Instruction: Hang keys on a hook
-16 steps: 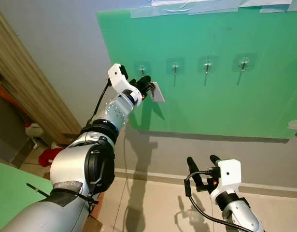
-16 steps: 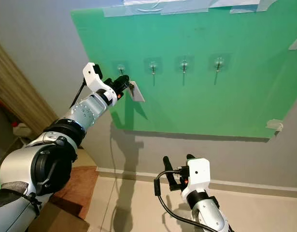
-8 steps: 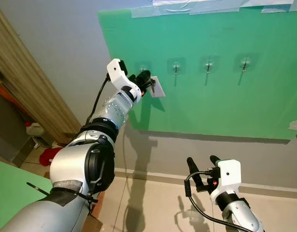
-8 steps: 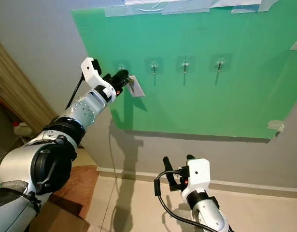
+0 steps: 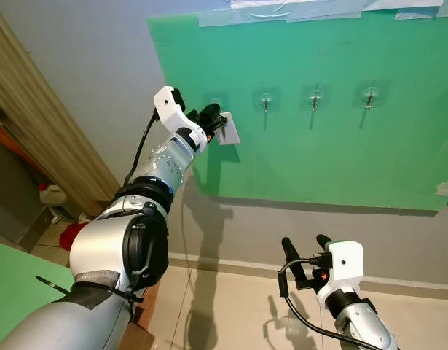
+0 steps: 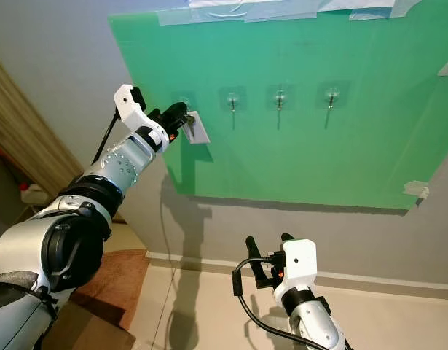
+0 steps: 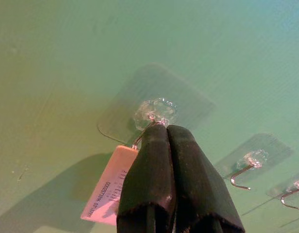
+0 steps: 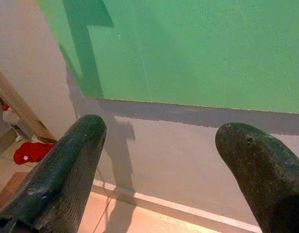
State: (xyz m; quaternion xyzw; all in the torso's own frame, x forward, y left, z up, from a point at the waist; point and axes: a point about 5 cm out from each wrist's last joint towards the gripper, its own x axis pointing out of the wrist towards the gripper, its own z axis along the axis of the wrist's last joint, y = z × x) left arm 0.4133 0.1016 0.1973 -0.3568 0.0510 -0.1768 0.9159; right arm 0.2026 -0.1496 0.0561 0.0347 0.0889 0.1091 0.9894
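A green board [image 5: 318,160] on the wall carries a row of several clear stick-on hooks. My left gripper [image 5: 213,117] is raised to the leftmost hook [image 5: 215,103] and is shut on the keys, whose white tag [image 5: 228,128] hangs just right of the fingers. In the left wrist view the closed fingers [image 7: 188,165] reach up to the hook's clear base [image 7: 156,111], with a bit of wire showing at the tips and the tag [image 7: 108,191] beside them. In the head views a key shows at the fingertips, against the tag. My right gripper [image 5: 304,242] hangs low near the floor, open and holding nothing.
Three more hooks [image 5: 315,98] to the right on the board are bare. A wooden door frame [image 5: 34,124] slants along the left. A red item [image 5: 74,235] lies on the floor by it, and a green surface [image 5: 12,284] sits at the lower left.
My left gripper has moved slightly up with the keys, by the leftmost hook. The right arm has not moved.
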